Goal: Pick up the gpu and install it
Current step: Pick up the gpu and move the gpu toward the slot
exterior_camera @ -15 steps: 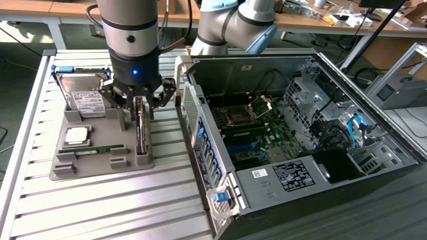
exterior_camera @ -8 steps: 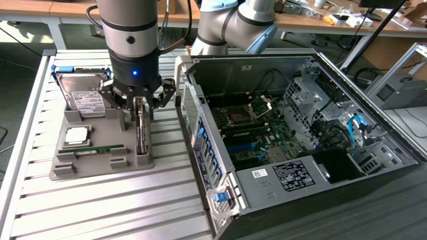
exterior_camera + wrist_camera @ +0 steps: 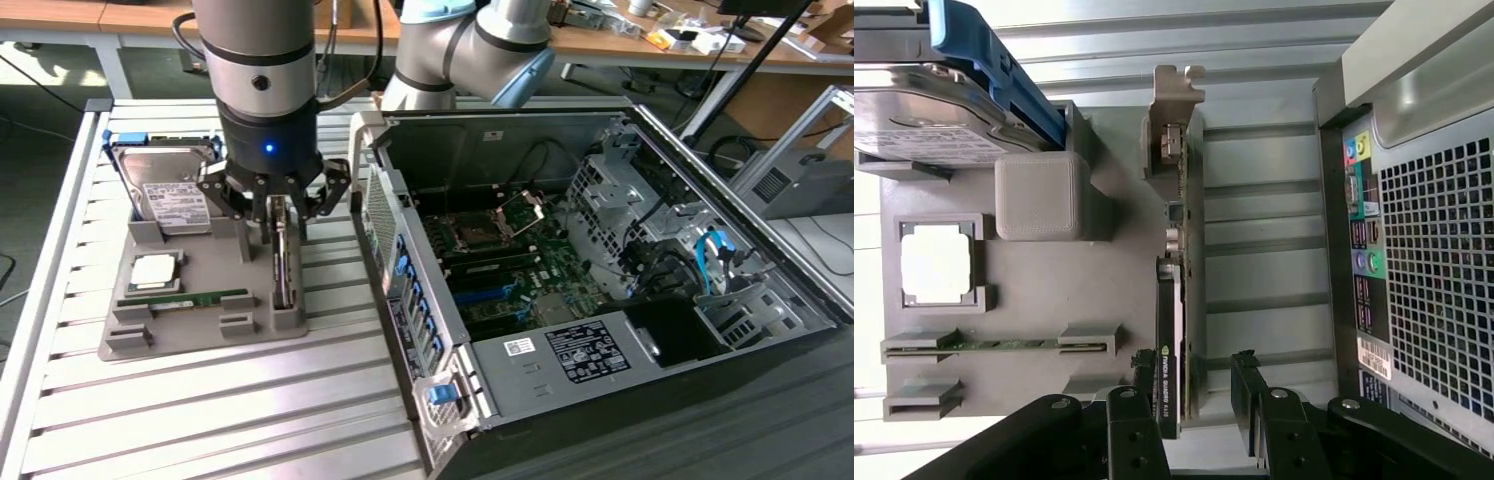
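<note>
The gpu (image 3: 284, 275) (image 3: 1169, 340) stands on its long edge in a slot along the edge of the grey holder (image 3: 200, 335) (image 3: 1054, 280) that faces the open computer case (image 3: 534, 355) (image 3: 1444, 250). Its silver bracket (image 3: 1176, 100) is at the holder's hard-drive end. The gripper (image 3: 278, 222) (image 3: 1194, 380) is directly over the card with its jaws part open, one finger on each side of the upper edge. One finger (image 3: 1144, 385) sits close by the dark face and the other (image 3: 1246, 375) stands off it (whether either touches cannot be told). On the rest of the holder lie a hard drive (image 3: 167, 200) (image 3: 924, 120) at the far corner, a processor chip (image 3: 154, 270) (image 3: 934, 262) and a green memory stick (image 3: 198, 298) (image 3: 994, 345). The holder and case sit on a slatted metal table (image 3: 200, 420) (image 3: 1274, 260).
</note>
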